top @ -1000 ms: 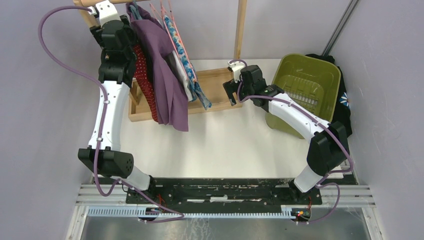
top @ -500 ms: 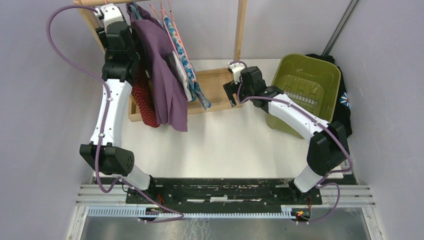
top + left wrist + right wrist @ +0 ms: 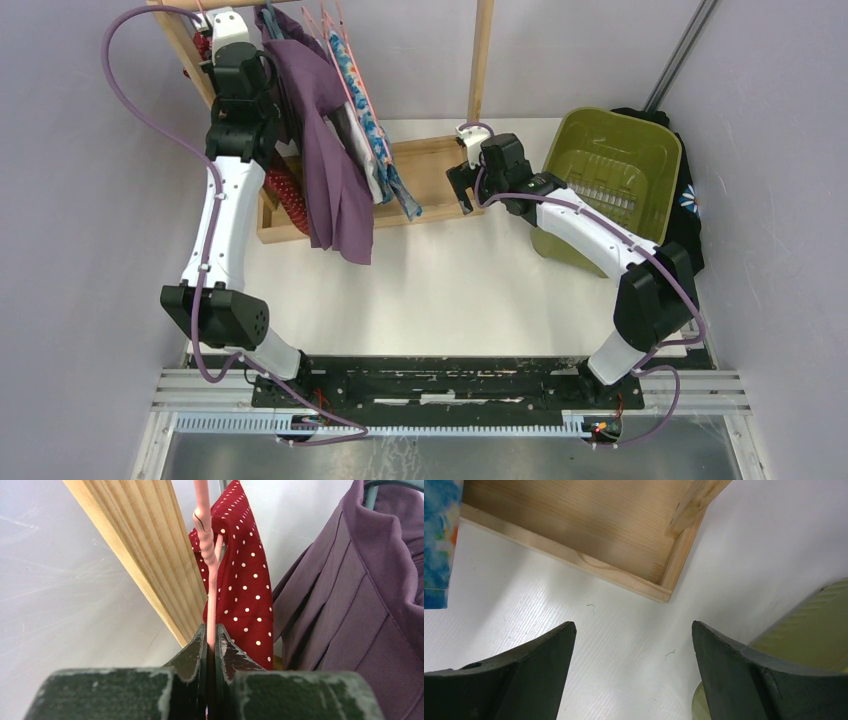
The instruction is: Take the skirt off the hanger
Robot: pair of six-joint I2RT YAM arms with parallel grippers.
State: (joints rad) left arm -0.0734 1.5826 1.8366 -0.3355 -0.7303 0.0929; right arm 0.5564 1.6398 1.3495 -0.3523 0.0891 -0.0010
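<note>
The left arm is still at the upper left of the top view, and the left gripper (image 3: 211, 632) has pressed together on the pink hanger (image 3: 206, 555). The right gripper (image 3: 634, 625) hangs spread wide over the white table (image 3: 624, 670), by the wooden rack (image 3: 480, 60) base. The green bin (image 3: 610, 170) sits at right. The red dotted skirt (image 3: 240, 580) – seemingly draped on that hanger – hangs between the rack post and a purple garment (image 3: 350, 605).

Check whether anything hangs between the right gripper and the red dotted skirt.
Yes. The purple garment and the blue patterned garment hang between the open right gripper and the red dotted skirt. The left gripper is shut on its pink hanger.
</note>
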